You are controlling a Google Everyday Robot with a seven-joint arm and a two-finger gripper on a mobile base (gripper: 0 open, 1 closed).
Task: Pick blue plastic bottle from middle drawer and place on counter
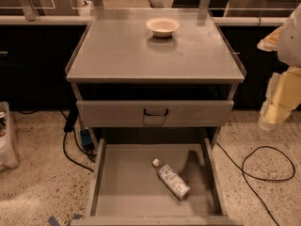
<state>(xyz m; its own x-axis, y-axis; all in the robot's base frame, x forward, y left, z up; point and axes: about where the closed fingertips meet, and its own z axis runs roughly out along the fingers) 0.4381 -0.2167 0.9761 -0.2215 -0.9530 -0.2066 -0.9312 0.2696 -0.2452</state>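
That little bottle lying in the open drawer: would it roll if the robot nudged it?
Probably: the blue plastic bottle lies on its side on the flat floor of the middle drawer, so its round body would likely roll. It looks like thin plastic, so probably light and may dent when squeezed. The gripper hangs to the right, beside the cabinet.

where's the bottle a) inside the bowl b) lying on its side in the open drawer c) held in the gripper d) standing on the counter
b: the blue plastic bottle lies on its side in the open middle drawer; the gripper is far right, apart from it.
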